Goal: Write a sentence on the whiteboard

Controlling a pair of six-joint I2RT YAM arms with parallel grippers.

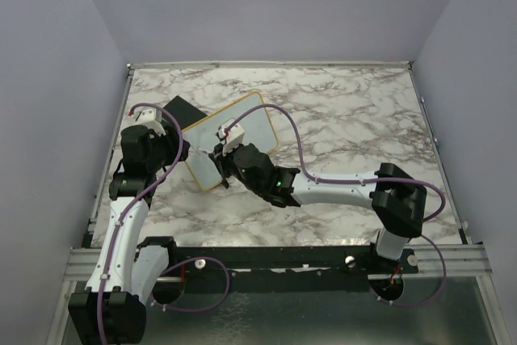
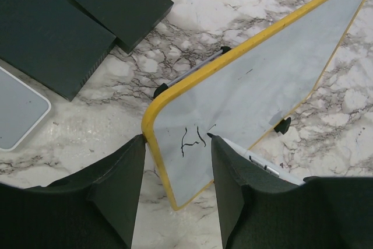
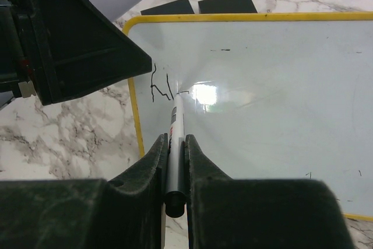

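The board (image 1: 254, 123) is tilted up steeply over the marble table (image 1: 355, 119), turned askew, with a thin yellow frame all round it. The left gripper (image 2: 176, 143) stands at the board's left corner with its jaws spread. One finger (image 2: 119, 182) is outside the frame, right against the yellow edge, and the other is over the white surface, so the corner sits between them; whether they press on it I cannot tell. The right gripper (image 3: 175, 141) is in front of the board near that same corner. Its jaws are pressed together on a marker (image 3: 178, 112), which runs forward between them with its tip on the white surface. The sentence (image 3: 160, 86) is only a few thin dark strokes so far, just beside the marker's tip and close to the board's edge. A short dash lies a little farther in on the board. Two black blocks (image 2: 58, 33) lie side by side on the table beyond the board's left corner, apart from it. A pale slab (image 2: 17, 109) with rounded corners shows just past them. Small black feet (image 2: 160, 90) peek out from under the board's frame.
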